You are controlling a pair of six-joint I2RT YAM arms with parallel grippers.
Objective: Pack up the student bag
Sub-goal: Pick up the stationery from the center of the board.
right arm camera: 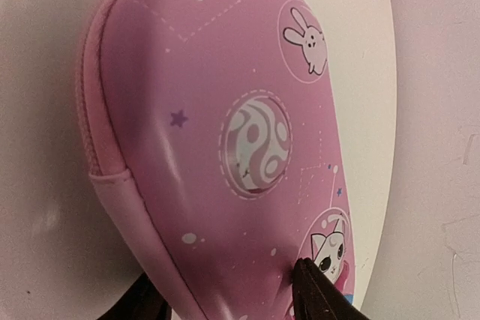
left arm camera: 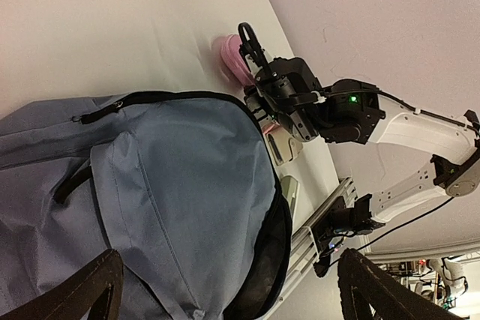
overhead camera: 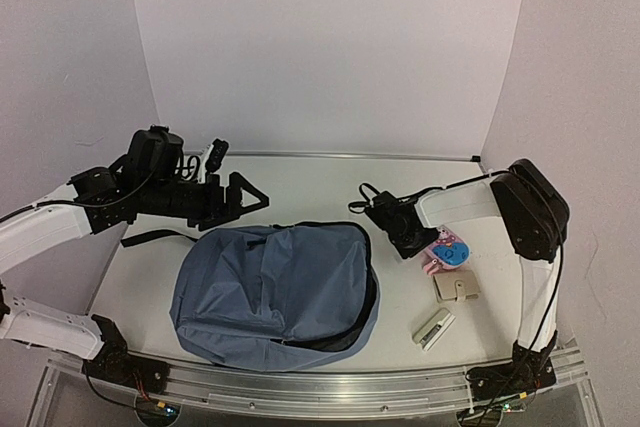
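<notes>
Student bag [overhead camera: 275, 287], one; pink case [right arm camera: 225, 148], one; left fingers [left arm camera: 354, 269] apart; right fingers [right arm camera: 315, 290]: partly apart.

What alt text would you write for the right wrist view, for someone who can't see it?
A pink pencil case with cartoon rabbit, planet and cat prints fills the frame, lying on a white table. Two black fingertips of the right end effector flank its near end.

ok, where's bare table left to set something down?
Bare table between the student bag and the back wall; a narrower lane between bag and beige pouch. Crowded on the right: pink pencil case, pouch and white stapler-like item clustered.
</notes>
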